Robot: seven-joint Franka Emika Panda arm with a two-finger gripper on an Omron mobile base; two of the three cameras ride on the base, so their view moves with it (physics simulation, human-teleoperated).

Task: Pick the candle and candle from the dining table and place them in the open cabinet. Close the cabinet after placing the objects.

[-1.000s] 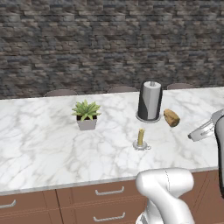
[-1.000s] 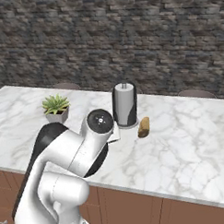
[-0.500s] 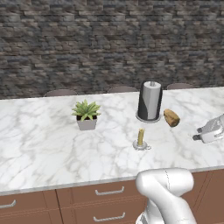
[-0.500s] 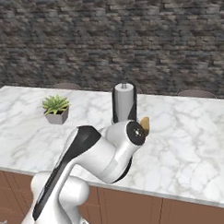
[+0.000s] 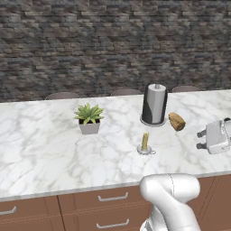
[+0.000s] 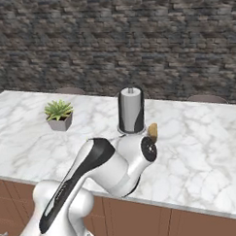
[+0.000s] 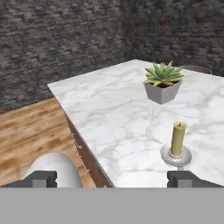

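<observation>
Left base view: the dining table [image 5: 49,153] has a glossy white top with grey veins over brown wood drawers with thin silver bar handles. A small yellow candle [image 5: 145,141] stands upright in a shallow round silver dish near the front edge, slightly right of the middle. Behind it to the right stands a tall steel paper-towel stand [image 5: 154,105] with a light grey roll, and just beside that lies a brown bread-like lump [image 5: 177,121]. To the left is a spiky green plant [image 5: 89,118] in a square grey pot. Rough dark stone forms the back wall. The gripper [image 5: 203,140] sits at the right edge, above the table's right end, well apart from the candle; a second ago it sat higher and tilted, and it is now lower and more level.

Right base view: the white arm with its dark stripe folds low across the front and hides the candle's spot; the lump [image 6: 152,132] peeks over its wrist joint, the towel stand [image 6: 132,111] rises behind, the plant [image 6: 59,114] sits to the left. The arm has bent further down and to the right than before.

Hand view: the candle [image 7: 177,139] is a short, matt, waxy cylinder in its shiny dish, just above the right fingertip [image 7: 186,178]. The jaws stand wide apart with nothing between them. Plant [image 7: 163,82] beyond, wooden floor to the left
</observation>
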